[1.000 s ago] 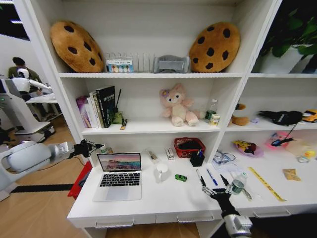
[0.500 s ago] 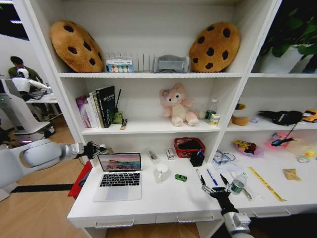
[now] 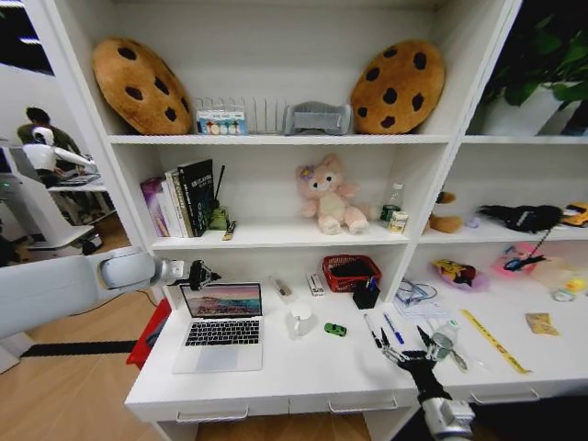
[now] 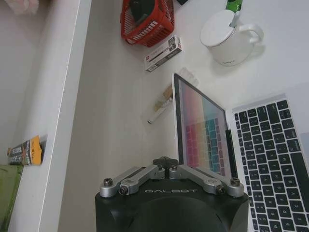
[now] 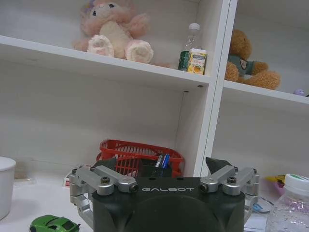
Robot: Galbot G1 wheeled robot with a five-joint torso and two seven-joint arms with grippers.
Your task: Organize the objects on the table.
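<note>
Head view: The left tool (image 3: 200, 275) is found just above the top edge of the laptop (image 3: 220, 323) screen, at its left corner; 1 second ago it was held further left, clear of the screen, so an advance toward the lid is recorded. Its fingers are seen pinched together, holding nothing. The laptop stands open on the counter (image 3: 303, 372). The right tool (image 3: 407, 356) is held low over the loose pens (image 3: 386, 329), beside the clear bottle (image 3: 441, 340); it has shifted slightly to the right in the same interval. Its fingers are spread wide and nothing is held. The green toy car (image 3: 335, 329) and the black pen cup (image 3: 366, 296) are noted untouched.

Left wrist view: The closed fingertips (image 4: 165, 161) are seen directly at the upper rim of the laptop screen (image 4: 200, 130). A white mug (image 4: 227, 38) and a red basket (image 4: 147, 19) are noted beyond.

Right wrist view: The wide fingers (image 5: 104, 164) frame the red basket (image 5: 130, 152); the toy car (image 5: 54, 224) and the bottle (image 5: 292, 205) are seen at either side.

Assessment: The left arm's approach suggests that closing the lid is the step in hand; no object has yet been put away.
</note>
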